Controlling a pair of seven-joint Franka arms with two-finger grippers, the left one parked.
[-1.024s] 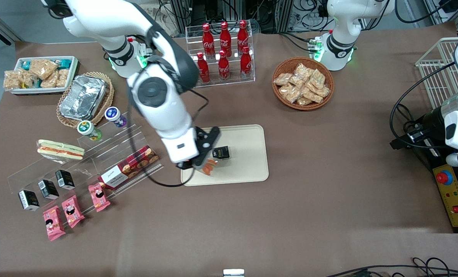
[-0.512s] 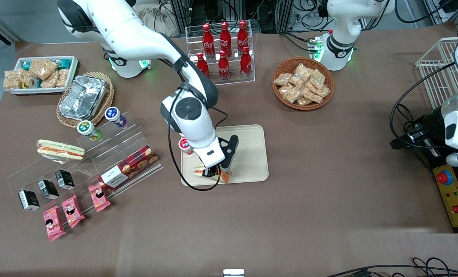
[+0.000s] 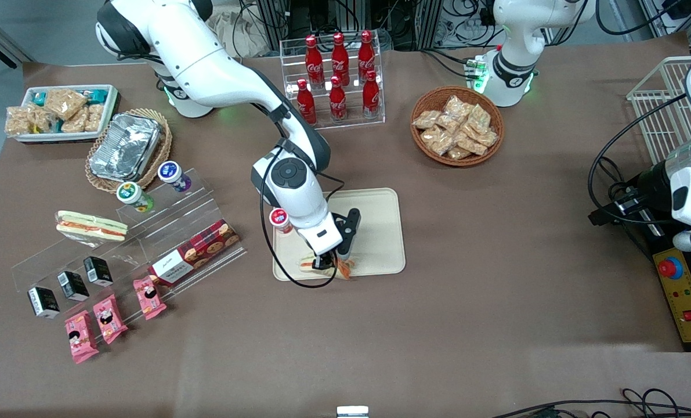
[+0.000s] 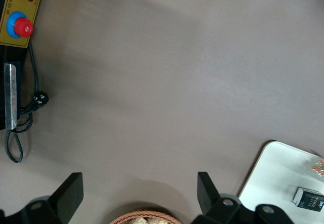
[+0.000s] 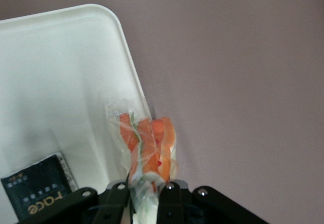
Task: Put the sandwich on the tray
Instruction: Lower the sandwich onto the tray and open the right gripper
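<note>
The wrapped triangular sandwich, white bread with orange-red filling, sits low over the near rim of the cream tray. My right gripper is shut on its wrapped end. In the right wrist view the fingers pinch the sandwich, which lies along the tray's rim, partly over the brown table. A small black box lies on the tray beside it. The tray's corner and the black box also show in the left wrist view.
A red-capped cup stands at the tray's edge toward the working arm's end. A longer flat sandwich, a clear stand with a cookie box, a foil container, a cola rack and a snack basket surround it.
My gripper has carried the sandwich lower and nearer the front camera, from above the tray's middle to its near rim. The arm has stretched out and dropped.
</note>
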